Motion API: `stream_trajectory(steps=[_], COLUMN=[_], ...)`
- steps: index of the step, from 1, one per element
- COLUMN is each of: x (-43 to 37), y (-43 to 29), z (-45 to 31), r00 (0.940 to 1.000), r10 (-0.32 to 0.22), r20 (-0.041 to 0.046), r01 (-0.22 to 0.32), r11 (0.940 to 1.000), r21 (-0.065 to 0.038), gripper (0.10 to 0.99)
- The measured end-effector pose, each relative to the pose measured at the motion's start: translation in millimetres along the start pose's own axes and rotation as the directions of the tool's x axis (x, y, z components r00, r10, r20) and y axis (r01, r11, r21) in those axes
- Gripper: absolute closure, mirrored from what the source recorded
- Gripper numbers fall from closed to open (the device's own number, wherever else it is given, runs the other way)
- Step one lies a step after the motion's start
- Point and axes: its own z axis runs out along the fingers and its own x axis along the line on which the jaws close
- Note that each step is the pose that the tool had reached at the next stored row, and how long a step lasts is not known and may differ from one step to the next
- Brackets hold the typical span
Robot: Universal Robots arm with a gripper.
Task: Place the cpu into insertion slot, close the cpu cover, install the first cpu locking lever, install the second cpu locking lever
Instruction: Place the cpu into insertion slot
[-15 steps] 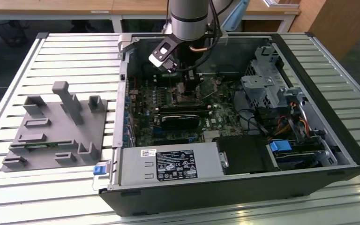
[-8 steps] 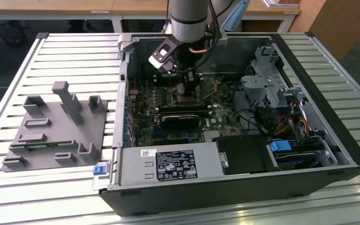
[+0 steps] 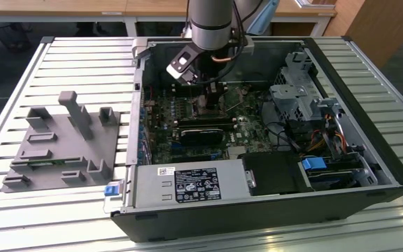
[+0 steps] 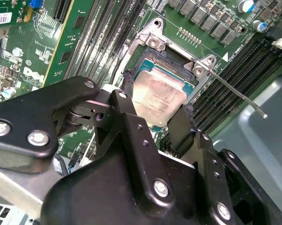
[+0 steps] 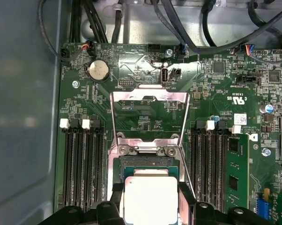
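Gripper (image 4: pixel 155 112) fingers press the cpu (image 4: pixel 160 93) from two sides in the second wrist view. First wrist view shows the insertion slot (image 5: pixel 150 164) beneath it, cpu cover (image 5: pixel 148 97) flipped open. At the exterior view's left, grey fixture (image 3: pixel 61 144); right, computer case (image 3: pixel 257 216).

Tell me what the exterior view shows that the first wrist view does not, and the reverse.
Exterior view: the grey plastic fixture on the slatted metal table, and the black computer case. First wrist view: the thin silver metal cover frame lying open, the round silver coin battery, the square silver-tan cpu gripped by the black tool. Both: the green circuit board.
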Motion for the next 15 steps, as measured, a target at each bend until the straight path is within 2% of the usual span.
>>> stream_trajectory(steps=[15], x=[0.3], y=[-0.7], z=[11.9], r00=[0.9998], r10=[0.018], r20=[0.001], r01=[-0.018], r11=[0.9998], r21=[0.004], gripper=[0.545])
